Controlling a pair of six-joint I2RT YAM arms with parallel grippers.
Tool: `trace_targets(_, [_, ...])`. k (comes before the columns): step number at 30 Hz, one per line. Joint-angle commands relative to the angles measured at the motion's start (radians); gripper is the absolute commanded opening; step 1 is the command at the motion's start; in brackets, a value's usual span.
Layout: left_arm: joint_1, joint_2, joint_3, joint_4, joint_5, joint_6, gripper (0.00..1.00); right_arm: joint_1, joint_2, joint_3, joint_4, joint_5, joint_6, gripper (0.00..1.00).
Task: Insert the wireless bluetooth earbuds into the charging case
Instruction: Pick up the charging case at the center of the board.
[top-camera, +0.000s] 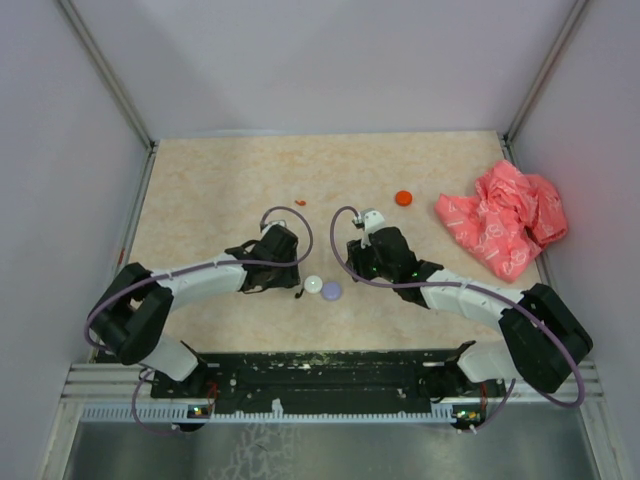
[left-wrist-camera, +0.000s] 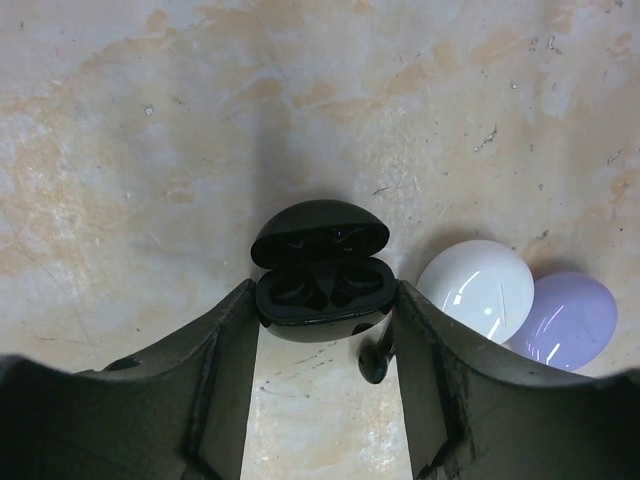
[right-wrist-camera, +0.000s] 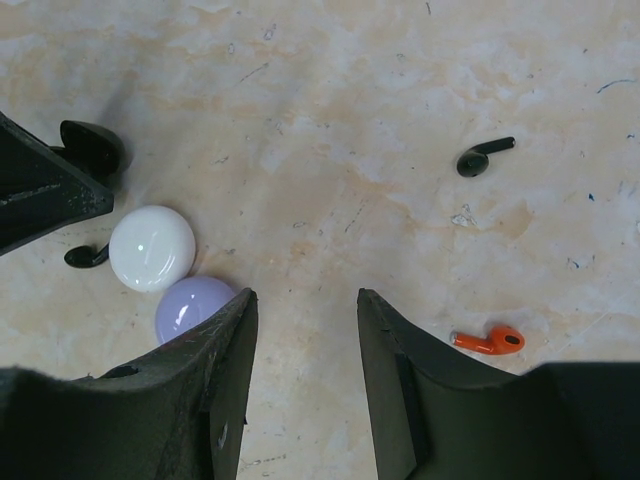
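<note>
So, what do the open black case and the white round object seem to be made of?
The black case: probably hard plastic, glossy; its lid shows soft reflections. The white round object: likely glossy plastic too, with bright highlights on its smooth dome.

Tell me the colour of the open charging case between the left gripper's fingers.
Glossy black; the charging case shows best in the left wrist view.

The top camera hangs above and behind the arm bases, looking down and forward over the whole table (top-camera: 200, 180). Each wrist camera rides close to the tabletop, facing it past its own jaws. The left gripper (left-wrist-camera: 322, 295) frames a black case (left-wrist-camera: 320, 240), the right gripper (right-wrist-camera: 305, 300) bare surface. All three views share the white disc (left-wrist-camera: 475, 290) and lilac disc (left-wrist-camera: 565, 320), just right of the left gripper.
</note>
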Motion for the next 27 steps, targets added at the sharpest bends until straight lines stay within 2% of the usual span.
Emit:
trace_targets(1, [0.001,0.006,0.006,-0.012,-0.024,0.0,0.54,-0.007,0.002,0.005,0.055,-0.019,-0.008,0.45])
trace_targets(8, [0.001,-0.103,-0.046,0.097,-0.049,0.12,0.48,-0.007,-0.028,0.052,0.018,-0.085,0.003,0.45])
trace_targets(14, [0.001,-0.226,-0.166,0.364,-0.037,0.312,0.48,-0.007,-0.046,0.144,-0.044,-0.168,0.056,0.45])
trace_targets(22, [0.001,-0.334,-0.292,0.676,0.109,0.561,0.48,-0.01,-0.032,0.3,-0.103,-0.298,0.085,0.45])
trace_targets(27, [0.001,-0.367,-0.366,0.869,0.205,0.642,0.48,-0.009,0.015,0.359,-0.109,-0.334,0.106,0.45])
